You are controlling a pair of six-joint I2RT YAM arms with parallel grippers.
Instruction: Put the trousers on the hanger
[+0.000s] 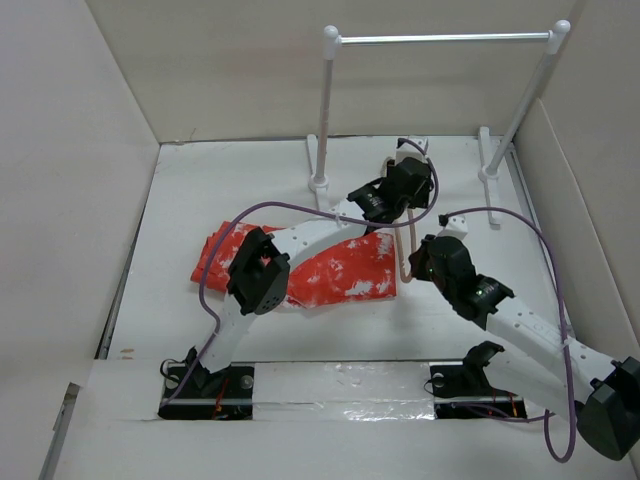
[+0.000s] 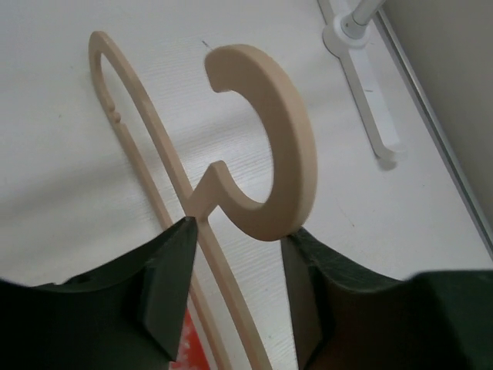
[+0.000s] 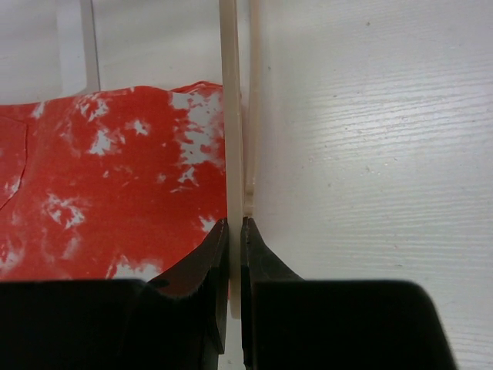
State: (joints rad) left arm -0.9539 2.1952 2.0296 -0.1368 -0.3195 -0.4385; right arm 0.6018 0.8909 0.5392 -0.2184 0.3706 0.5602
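One-handed grip on thin pale beige wooden hanger [image 2: 277,139]: left gripper [image 2: 239,231] open around hook, right gripper [image 3: 235,227] pinching rail. Risk: pulls twisting it, bunching orange-red white-mottled cloth trousers [image 3: 100,185].

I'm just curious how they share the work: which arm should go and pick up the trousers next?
Probably the left. The right gripper is shut on the hanger and can hold it; the left gripper merely straddles its hook, and the trousers lie on the left arm's side, under it.
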